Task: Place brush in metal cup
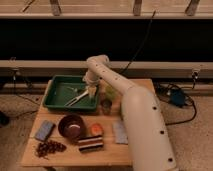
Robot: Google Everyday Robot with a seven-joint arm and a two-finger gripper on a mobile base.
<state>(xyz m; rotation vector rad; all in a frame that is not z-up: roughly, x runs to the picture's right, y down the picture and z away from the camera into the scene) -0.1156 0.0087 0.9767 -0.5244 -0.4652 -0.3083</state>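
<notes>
Camera view: gripper (92,90) at frame centre, over the right rim of the green tray (54,102), jaws spread wide. Brush (76,99) lying slantwise inside the tray, upper end just beside the gripper. Metal cup (106,104) upright just outside the tray's lower-right corner, below a yellow-green cup (111,93). Brown bowl (71,126) lower left, apart from the metal cup.

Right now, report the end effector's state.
End effector: open, holding nothing, above the green tray's right end, near the brush lying inside.
</notes>
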